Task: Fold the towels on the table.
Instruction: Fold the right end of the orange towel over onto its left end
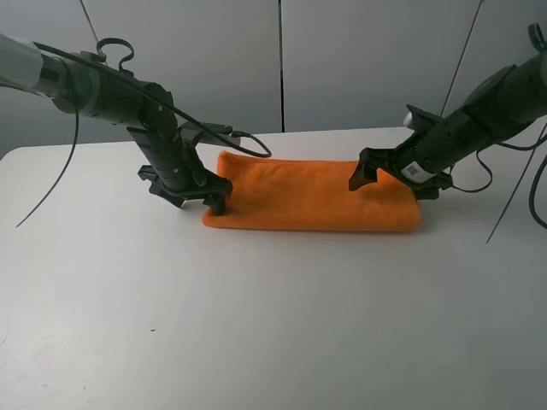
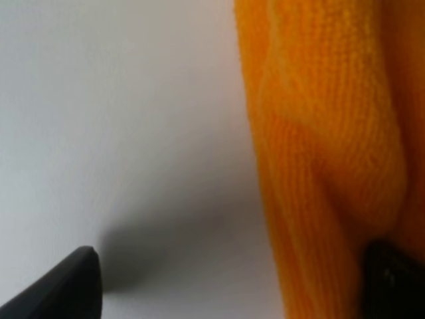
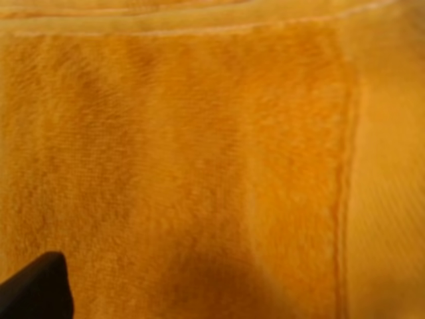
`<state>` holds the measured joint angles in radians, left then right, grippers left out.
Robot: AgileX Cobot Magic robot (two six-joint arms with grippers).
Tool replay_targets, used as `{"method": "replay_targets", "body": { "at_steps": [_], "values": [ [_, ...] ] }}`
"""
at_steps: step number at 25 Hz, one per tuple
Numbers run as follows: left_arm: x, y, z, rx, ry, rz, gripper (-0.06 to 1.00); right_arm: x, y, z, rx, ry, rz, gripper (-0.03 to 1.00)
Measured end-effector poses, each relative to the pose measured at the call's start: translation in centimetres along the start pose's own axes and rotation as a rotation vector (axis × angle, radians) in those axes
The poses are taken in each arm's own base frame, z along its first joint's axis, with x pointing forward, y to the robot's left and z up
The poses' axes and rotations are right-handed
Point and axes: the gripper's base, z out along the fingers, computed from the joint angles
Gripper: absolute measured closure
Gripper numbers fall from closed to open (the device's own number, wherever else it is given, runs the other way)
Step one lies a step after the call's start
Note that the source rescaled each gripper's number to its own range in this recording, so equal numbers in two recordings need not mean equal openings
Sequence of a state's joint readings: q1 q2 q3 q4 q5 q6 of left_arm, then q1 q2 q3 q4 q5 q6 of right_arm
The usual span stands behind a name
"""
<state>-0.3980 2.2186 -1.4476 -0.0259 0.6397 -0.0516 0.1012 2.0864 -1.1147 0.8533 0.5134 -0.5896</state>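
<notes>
Table [image 1: 273,325] first: broad, white, smooth, filling the high view. On its far half lay the towel [image 1: 316,201], bright orange, lying as a long flat band running left to right, edges fairly even. It looked doubled over once, so by my reckoning the next fold, end to end, was the step in hand.

Left gripper [image 1: 203,198] was down at the band's left end, right on the short edge. Its wrist view showed the jaws spread: one finger [image 2: 66,286] over bare table, the other finger [image 2: 392,279] against the orange pile, the towel's edge lying between them. Nothing pinched yet.

Right gripper [image 1: 389,179] hung over the right part of the band, apart from the cloth, jaws spread as the high view showed them. Its wrist view gave only one dark fingertip [image 3: 33,289] above the nap and a stitched hem [image 3: 345,166] running across.

To do this well, I judged, the grip had to take both layers at the end, not the top one alone. Terry sags and drags, so a lift clear of the table before carrying across would keep the lower layer from creeping. Landing edge on edge would matter most.
</notes>
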Motion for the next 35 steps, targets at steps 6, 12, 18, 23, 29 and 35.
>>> {"method": "replay_targets", "body": {
  "at_steps": [6,12,18,23,29,35],
  "values": [
    [0.1,0.0,0.0,-0.001,0.01,0.0,-0.05,0.0,0.3,0.2,-0.002,-0.01,0.006,0.0],
    [0.1,0.1,0.0,-0.01,0.012,0.013,-0.05,0.4,-0.1,1.0,0.001,0.02,0.015,0.88],
    [0.0,0.1,0.0,-0.016,0.005,0.021,-0.05,-0.2,0.9,0.6,-0.067,0.077,0.013,0.92],
    [0.0,0.1,0.0,-0.016,0.003,0.023,-0.05,-1.5,2.3,-0.4,-0.139,0.12,0.032,0.92],
    [0.1,0.1,0.0,-0.016,0.008,0.022,-0.05,-3.2,2.9,-1.7,-0.1,0.147,0.048,0.92],
    [0.1,0.1,0.0,-0.016,0.013,0.014,-0.05,-4.0,3.2,-2.8,-0.041,0.195,0.048,0.92]
  ]
}}
